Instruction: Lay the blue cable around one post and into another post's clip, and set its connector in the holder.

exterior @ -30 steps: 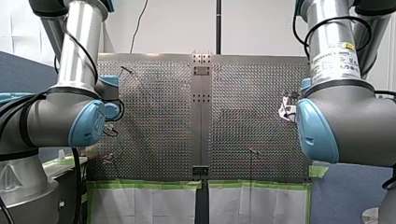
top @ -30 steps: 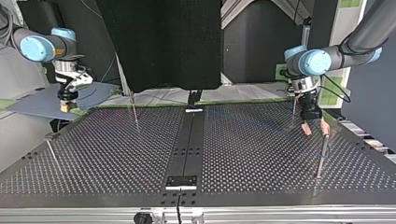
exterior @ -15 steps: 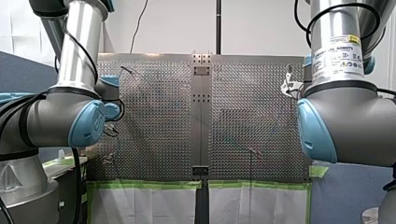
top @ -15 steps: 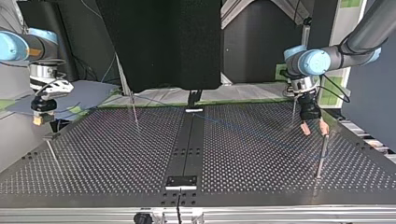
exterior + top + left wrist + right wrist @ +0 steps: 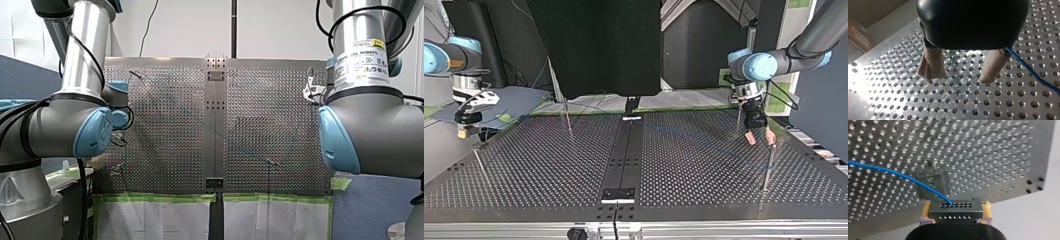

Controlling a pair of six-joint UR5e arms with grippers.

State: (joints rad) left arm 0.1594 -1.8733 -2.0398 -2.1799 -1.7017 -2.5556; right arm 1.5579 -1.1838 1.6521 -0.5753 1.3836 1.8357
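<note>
My right pincer (image 5: 956,204) grips the connector (image 5: 955,212), and the blue cable (image 5: 898,173) runs out ahead of it. My left pincer (image 5: 958,78) stands wide, the cable just beside it.

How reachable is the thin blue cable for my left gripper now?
Likely yes: my left gripper is open and empty; the thin blue cable runs close beside one finger, outside the gap, unobstructed.

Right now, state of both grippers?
Left gripper: open, holding nothing; the blue cable passes beside one finger.
Right gripper: closed on the connector.
</note>
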